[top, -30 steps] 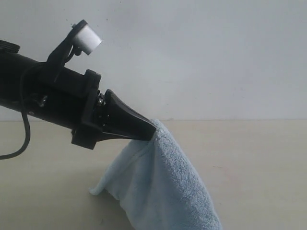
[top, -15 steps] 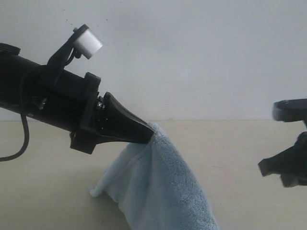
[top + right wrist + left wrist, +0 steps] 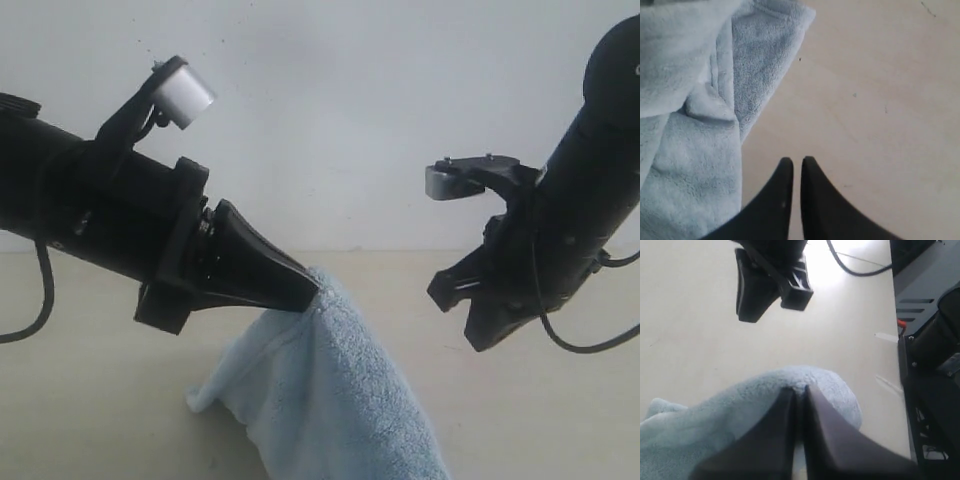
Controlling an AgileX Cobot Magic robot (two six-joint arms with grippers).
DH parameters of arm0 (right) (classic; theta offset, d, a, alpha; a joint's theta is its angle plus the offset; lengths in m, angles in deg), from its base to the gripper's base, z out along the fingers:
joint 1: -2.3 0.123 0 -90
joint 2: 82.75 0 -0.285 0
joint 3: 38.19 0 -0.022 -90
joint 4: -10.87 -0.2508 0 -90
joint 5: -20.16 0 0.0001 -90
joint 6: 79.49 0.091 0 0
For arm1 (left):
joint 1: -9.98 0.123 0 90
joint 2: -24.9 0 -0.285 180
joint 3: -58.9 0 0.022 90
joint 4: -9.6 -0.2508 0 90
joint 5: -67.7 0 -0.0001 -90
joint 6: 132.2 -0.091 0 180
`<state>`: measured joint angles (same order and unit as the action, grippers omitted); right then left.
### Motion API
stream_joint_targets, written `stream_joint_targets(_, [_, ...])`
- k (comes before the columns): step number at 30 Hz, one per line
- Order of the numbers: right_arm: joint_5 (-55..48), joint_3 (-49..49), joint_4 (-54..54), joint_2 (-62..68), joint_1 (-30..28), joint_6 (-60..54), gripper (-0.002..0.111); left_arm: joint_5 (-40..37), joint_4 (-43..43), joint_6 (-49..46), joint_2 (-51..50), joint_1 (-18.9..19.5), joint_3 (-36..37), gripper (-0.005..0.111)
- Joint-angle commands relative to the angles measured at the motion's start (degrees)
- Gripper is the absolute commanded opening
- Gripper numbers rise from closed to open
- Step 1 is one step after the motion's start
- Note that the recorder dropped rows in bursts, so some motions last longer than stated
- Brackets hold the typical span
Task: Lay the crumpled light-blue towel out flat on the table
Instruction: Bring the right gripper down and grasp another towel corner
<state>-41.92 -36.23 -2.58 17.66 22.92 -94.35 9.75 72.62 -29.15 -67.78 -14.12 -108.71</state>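
Towel (image 3: 335, 400) soft, limp, light, drapes below left claw (image 3: 315, 291) clamped on its top fold; right claw (image 3: 796, 162) nearly closed, empty; best grab hemmed corner (image 3: 801, 15) ahead of its tips.

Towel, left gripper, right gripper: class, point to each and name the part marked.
towel (image 3: 340, 400), exterior view, hanging fleece below the pinch.
left gripper (image 3: 314, 290), exterior view, tips of its fingers shut on the towel.
right gripper (image 3: 797, 163), right wrist view, midway between its fingertips.

towel (image 3: 340, 400) lower part cut off at bottom edge in ext. view, pinched bit hidden betw. left gripper (image 3: 799, 389) tips, left arm (image 3: 80, 210) & right arm (image 3: 590, 180) cut off at view's sides
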Motion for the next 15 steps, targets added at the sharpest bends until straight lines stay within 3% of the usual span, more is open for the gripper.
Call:
stream_joint_targets(1, [1.04, -1.83, -1.54, 0.08, 0.05, -0.54, 0.025, -1.39, -7.98, 3.30, 0.49, -0.44, 0.13, 0.004])
stream_joint_targets(4, [1.16, -1.96, -2.96, 0.08, 0.05, -0.86, 0.044, 1.33, -27.62, 14.00, 0.49, -0.44, 0.13, 0.004])
stream_joint_targets(8, [1.52, -1.96, -4.44, 0.08, 2.57, 0.68, 0.049, 2.02, -51.92, 27.05, -0.27, -0.44, 0.26, 0.004])
stream_joint_targets(10, [1.52, -1.96, -5.41, 0.08, 6.16, 0.95, 0.049, 1.88, -51.38, 27.66, -0.63, -0.44, 0.93, 0.004])
stream_joint_targets(15, [8.20, -1.99, 1.35, 0.77, 15.44, 1.37, 0.049, -3.42, -37.94, 19.65, -2.61, -0.44, 5.44, 0.004])
